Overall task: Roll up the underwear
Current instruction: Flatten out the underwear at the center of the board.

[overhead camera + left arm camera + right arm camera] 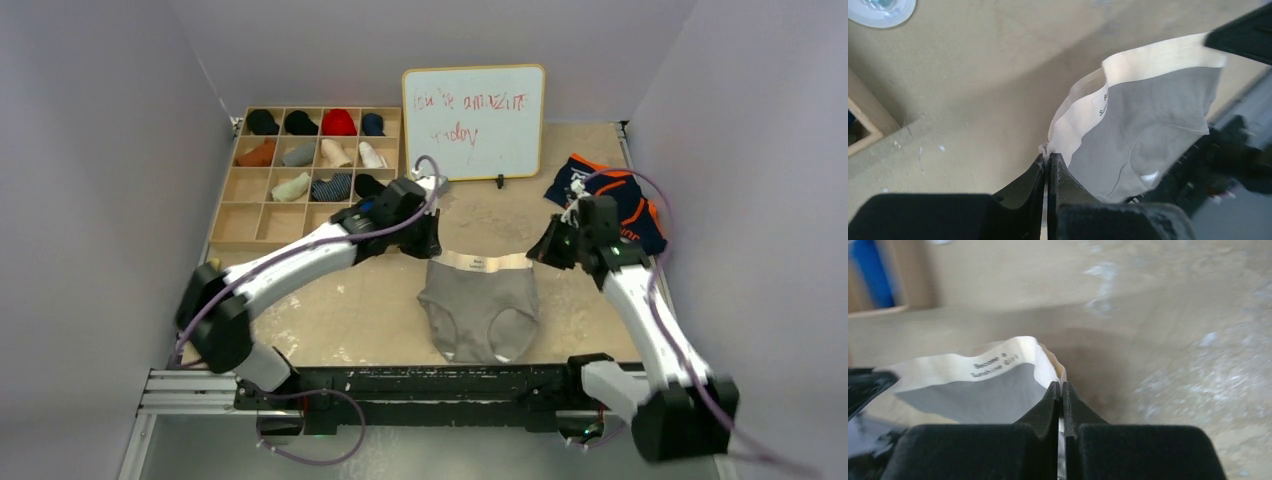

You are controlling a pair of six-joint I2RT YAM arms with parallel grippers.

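Left hand (428, 243) and right hand (548, 250) pinch the grey briefs (482, 312) by its left-right waistband (482, 262), crotch nearward.

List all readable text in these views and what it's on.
"... amazing today": red marker on the whiteboard; the first word is unclear.
"Become a Sunshine ...": printed on the waistband of the grey underwear; the last word is blurred.
White lettering on the navy underwear: too small to read.
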